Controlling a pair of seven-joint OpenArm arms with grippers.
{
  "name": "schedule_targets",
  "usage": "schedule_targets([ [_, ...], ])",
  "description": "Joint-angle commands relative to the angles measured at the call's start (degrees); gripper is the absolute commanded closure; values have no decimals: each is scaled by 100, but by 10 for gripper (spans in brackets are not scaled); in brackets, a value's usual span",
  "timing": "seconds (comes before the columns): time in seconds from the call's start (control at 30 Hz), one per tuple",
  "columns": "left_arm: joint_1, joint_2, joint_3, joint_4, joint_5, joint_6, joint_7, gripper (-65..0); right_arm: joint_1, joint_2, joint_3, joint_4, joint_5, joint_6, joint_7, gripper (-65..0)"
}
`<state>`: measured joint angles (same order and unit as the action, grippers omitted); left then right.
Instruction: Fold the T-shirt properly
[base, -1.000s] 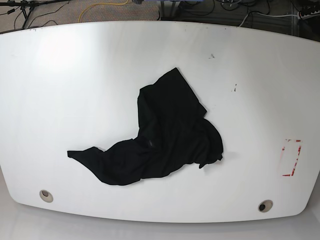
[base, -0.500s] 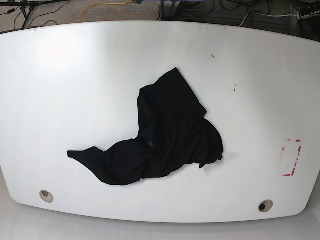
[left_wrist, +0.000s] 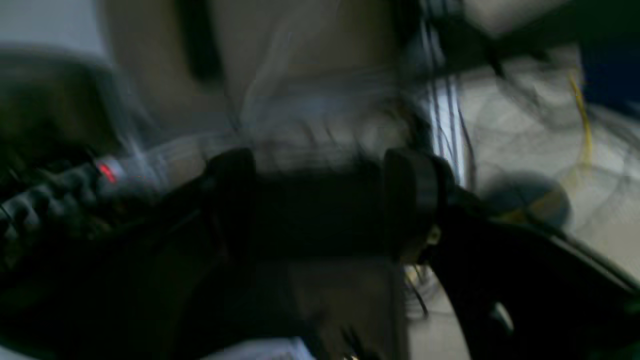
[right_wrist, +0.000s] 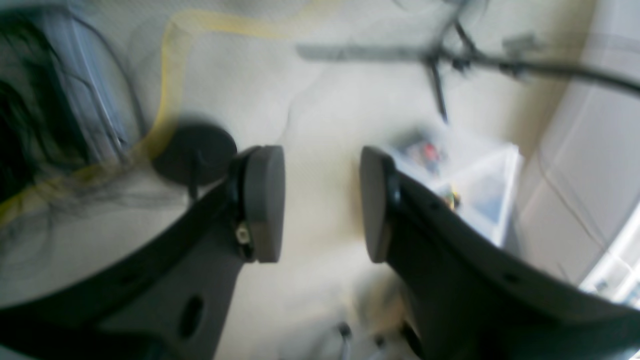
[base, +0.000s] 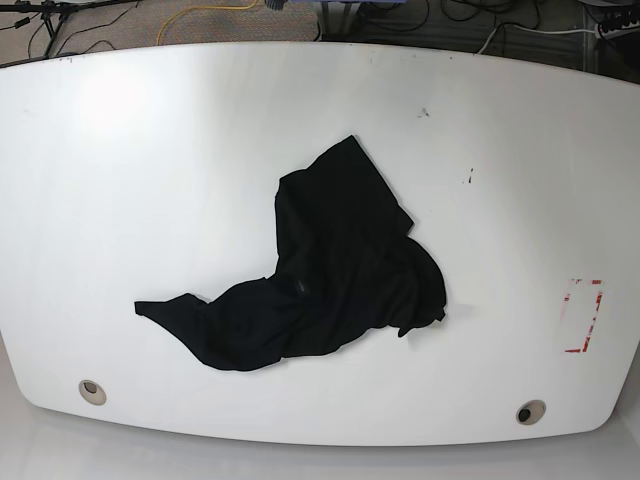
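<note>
Right now T-shirt (base: 320, 270) lies crumpled on table (base: 150, 180); right tool (right_wrist: 320, 200) open, empty; left tool (left_wrist: 320, 200) blurred, can't tell.

**Left wrist view: blurred, dim, aimed off the table**

Heavily smeared by motion blur throughout. Left gripper (left_wrist: 325, 200) seen as two dark fingers (left_wrist: 410, 195) with a plain gap between them, spread apart, nothing visibly held; only a dark, indistinct mass behind the gap. Beyond the gripper, pale floor (left_wrist: 530, 125) crossed by thin dark cables (left_wrist: 445, 120). Up and to the right of the gripper, a yellow cable (left_wrist: 582, 120) running downward. Just right of the right-hand finger, a round dark blob (left_wrist: 525, 197), shape unclear. Left of the gripper, a small red light (left_wrist: 106, 172) on a dark ribbed body, too blurred to identify.
</note>
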<state>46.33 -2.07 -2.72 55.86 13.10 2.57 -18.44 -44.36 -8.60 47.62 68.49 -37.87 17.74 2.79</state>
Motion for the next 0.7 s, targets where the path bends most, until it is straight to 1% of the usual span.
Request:
schedule_targets([
  [0.0,111,-11,-55,273,56,75,-144,-358,-224,-40,53,250,102,3,152,-226],
  [0.3,310,41,-200,859,136,87,-115,-362,-525,-13,91,675,521,-66,245,-222],
  [0.37,404,29,-294,1133,68,55,-182,-363,-688,28,75,819,646,17,233,-229],
  [0.57,591,20,-324,1492,12,53,-224,-362,-954,15,-72,1153,735,61,266,-231],
  [0.67,663,10,-288,1667,46,52,-263,-363,-1121,-24,-274,1307,754,105,284,-233],
])
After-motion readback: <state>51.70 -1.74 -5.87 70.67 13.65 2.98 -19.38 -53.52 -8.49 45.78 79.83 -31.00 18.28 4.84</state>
